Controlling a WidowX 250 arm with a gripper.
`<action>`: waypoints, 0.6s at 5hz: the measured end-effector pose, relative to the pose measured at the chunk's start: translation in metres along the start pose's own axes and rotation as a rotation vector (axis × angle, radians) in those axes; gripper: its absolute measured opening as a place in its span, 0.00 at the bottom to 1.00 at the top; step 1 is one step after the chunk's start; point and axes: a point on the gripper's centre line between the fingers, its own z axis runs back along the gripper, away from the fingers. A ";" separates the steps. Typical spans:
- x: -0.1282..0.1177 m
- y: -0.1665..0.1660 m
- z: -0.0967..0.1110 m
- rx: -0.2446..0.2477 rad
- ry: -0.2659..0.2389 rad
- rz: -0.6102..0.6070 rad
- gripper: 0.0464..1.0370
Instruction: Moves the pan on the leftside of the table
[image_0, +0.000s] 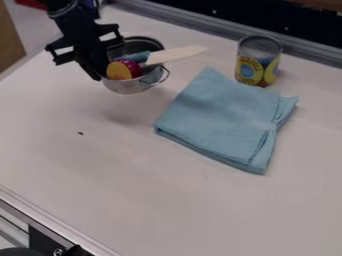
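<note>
- Our hand grips the pan by its rim, seemingly raised over the desk, near the far left corner.
- We judge this the carry; next, we lower it gently by the left edge, clear of the cloth.

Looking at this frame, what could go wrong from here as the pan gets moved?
The gripper holds the pan at one side, apparently above its shadow, so it could swing or tip.

The pale utensil sticks out well past the rim, so a tilt might tip it out, perhaps along with the purple-and-yellow toy.

The table's left edge isn't far off, so going too far left might leave the pan badly supported.
</note>
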 end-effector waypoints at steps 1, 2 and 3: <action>0.009 0.012 -0.005 -0.009 -0.030 0.128 0.01; 0.020 0.020 -0.010 0.004 -0.116 0.319 0.01; 0.023 0.027 -0.019 0.042 -0.150 0.430 0.01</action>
